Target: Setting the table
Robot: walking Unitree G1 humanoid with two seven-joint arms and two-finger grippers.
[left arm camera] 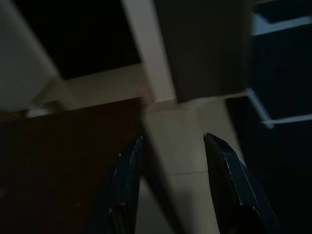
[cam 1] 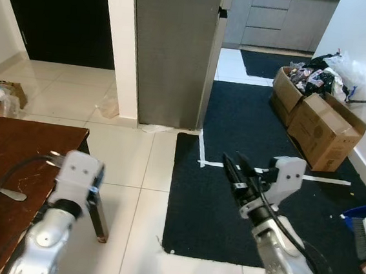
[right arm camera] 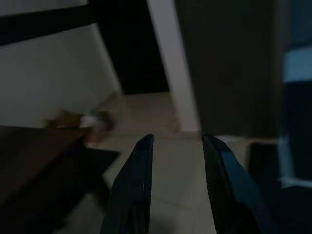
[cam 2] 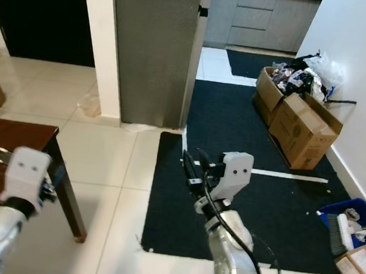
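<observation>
— Brown bench on my left, spoons lying on it!
— Jaws?
— Left gripper over its corner, right gripper over the rug; both apart, holding nothing.

Dark wood, pale tile, black rug

The worktop is dark reddish-brown wood, with silver spoons near its left edge. The floor is glossy cream tile; the rug on it is black with white lines. The fridge is brushed grey, the pillar beside it white. The boxes are tan cardboard, a bin is blue. Both arms are silver with white wrist housings; the left pincer and right pincer have black fingers.
</observation>
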